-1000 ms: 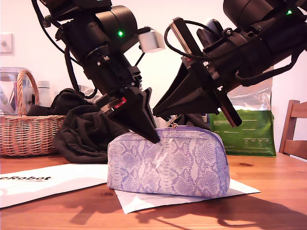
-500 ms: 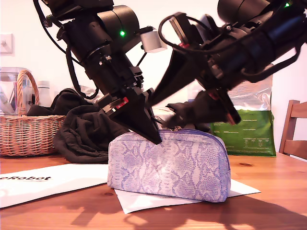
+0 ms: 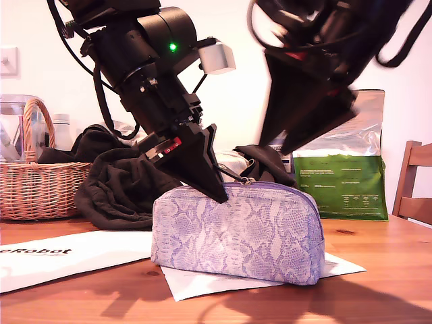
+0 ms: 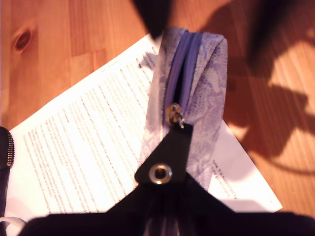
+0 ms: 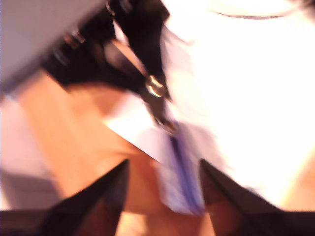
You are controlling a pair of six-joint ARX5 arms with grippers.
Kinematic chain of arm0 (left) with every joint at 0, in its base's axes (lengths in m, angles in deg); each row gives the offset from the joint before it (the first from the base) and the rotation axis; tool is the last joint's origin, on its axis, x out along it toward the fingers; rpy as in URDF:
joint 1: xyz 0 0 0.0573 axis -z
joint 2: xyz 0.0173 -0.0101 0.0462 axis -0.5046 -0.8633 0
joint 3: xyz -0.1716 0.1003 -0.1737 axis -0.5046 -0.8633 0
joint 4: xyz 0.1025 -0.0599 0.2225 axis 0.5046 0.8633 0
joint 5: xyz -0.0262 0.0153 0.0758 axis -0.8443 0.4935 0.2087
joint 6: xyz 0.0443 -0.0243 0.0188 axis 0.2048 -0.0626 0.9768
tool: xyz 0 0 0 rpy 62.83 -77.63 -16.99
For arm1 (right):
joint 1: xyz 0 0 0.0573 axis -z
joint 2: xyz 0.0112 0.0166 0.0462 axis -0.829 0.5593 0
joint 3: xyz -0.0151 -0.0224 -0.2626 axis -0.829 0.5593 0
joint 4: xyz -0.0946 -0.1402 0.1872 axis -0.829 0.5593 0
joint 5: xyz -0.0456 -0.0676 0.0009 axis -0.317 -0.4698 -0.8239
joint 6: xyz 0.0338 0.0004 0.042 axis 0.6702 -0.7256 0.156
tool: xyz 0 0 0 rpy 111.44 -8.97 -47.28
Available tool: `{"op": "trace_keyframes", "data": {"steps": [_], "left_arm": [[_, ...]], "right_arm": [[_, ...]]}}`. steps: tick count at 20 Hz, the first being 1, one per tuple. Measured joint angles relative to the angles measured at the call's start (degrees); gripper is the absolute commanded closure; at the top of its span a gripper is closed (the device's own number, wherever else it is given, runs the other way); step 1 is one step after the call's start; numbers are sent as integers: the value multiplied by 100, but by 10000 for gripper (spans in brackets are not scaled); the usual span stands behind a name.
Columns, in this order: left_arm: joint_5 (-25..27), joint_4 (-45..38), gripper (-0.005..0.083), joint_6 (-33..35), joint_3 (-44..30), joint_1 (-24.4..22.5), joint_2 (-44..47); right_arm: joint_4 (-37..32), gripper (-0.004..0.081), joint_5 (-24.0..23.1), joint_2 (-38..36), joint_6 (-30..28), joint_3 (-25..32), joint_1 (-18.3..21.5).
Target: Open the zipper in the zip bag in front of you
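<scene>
The zip bag [image 3: 236, 231] stands upright on a printed sheet [image 3: 202, 282] on the wooden table [image 3: 378, 270], and my first gripper [image 3: 210, 183] presses its fingers, drawn together, on the bag's top edge just behind the small metal pull [image 4: 174, 114]. The zipper [image 4: 183, 64] looks parted from the pull on towards the bag's far end, so I judge part of the opening is left. My second gripper [image 5: 162, 189] hangs blurred above the bag's far end, fingers apart and holding nothing

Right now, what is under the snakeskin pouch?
The pouch sits on a printed paper sheet lying on the wooden table. The sheet sticks out on both sides of the pouch; the part of the sheet directly beneath is covered, so anything else there cannot be seen.
</scene>
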Motion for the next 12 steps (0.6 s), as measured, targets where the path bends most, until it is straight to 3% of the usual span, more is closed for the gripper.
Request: {"op": "trace_keyframes", "data": {"steps": [3, 12], "left_arm": [[-2, -2, 797, 0, 0, 2, 0], [-2, 17, 797, -2, 0, -22, 0]], "right_arm": [[-251, 308, -142, 105, -400, 4, -103], [-400, 326, -236, 1110, -435, 7, -20]]}}
